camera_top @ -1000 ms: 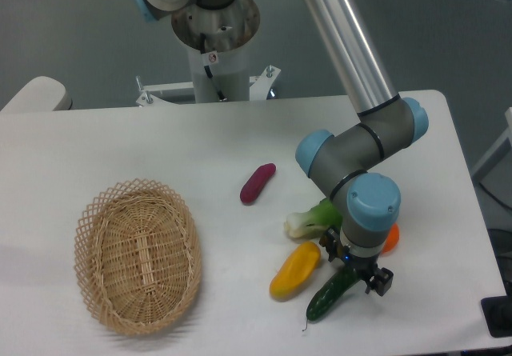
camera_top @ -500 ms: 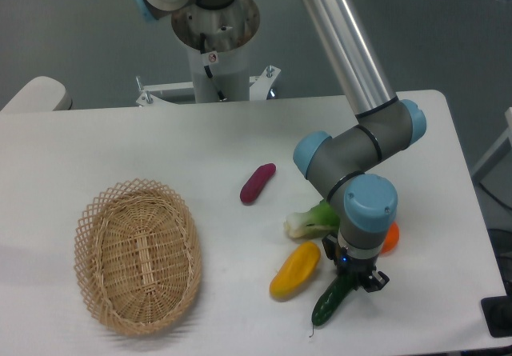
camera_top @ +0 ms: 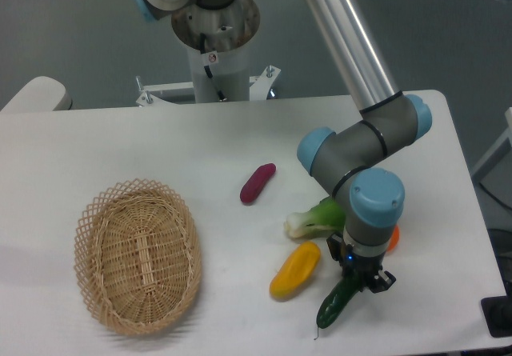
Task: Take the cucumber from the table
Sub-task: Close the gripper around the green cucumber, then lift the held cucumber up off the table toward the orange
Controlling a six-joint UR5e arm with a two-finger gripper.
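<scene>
the claw point(camera_top: 360, 280) is reaching down near the front right corner of the table point(camera_top: 120, 148) and is closing its fingers around the upper end of the cucumber point(camera_top: 336, 305), which is pointing toward the front edge. a yellow pepper point(camera_top: 294, 270) is lying just beside it, with bok choy point(camera_top: 314, 219) behind. a wicker basket point(camera_top: 138, 255) is sitting near the front left corner.

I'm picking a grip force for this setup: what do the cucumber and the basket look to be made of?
The cucumber under the claw: dark green with a glossy sheen, so likely smooth plastic or waxy skin; real or replica cannot be told. The basket: tan woven strands with open lattice gaps along the rim, matte, apparently wicker or rattan. It sits on the table, a flat white matte surface.
</scene>
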